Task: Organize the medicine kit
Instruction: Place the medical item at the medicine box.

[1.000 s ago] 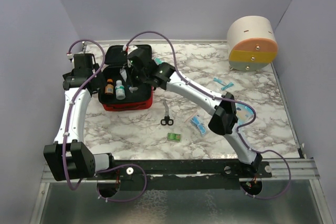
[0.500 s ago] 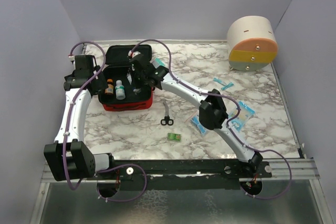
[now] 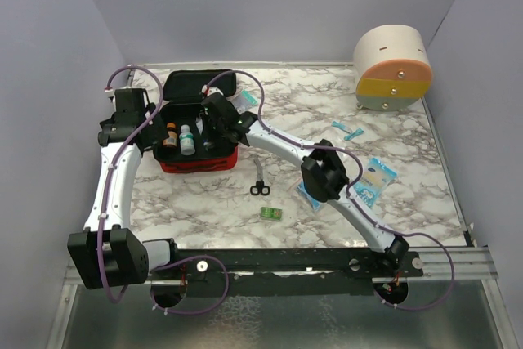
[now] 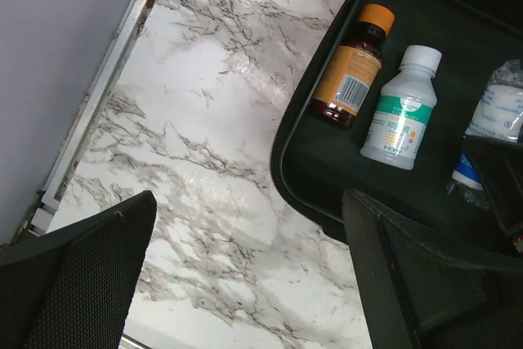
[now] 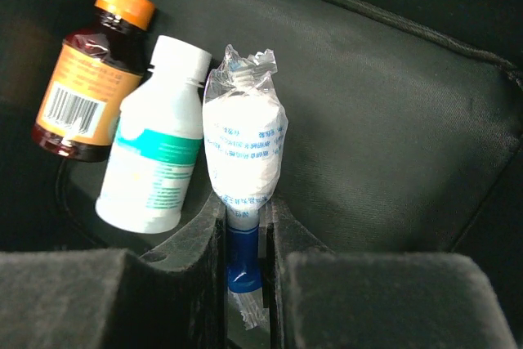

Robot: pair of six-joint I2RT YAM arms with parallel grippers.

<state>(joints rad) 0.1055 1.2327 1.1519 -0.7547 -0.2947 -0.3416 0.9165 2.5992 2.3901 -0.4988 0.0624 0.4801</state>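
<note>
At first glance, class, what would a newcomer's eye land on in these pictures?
The open red medicine kit at rear left, where the right gripper holds a plastic-wrapped white roll beside a white bottle and an amber bottle. Next, the round pastel drawer container in the far right corner.

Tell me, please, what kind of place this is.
Probably a robot test cell, not a clinic: plain walls box in a marble-patterned table, the left arm and right arm are bolted to a rail, and the medicine kit looks staged.
</note>
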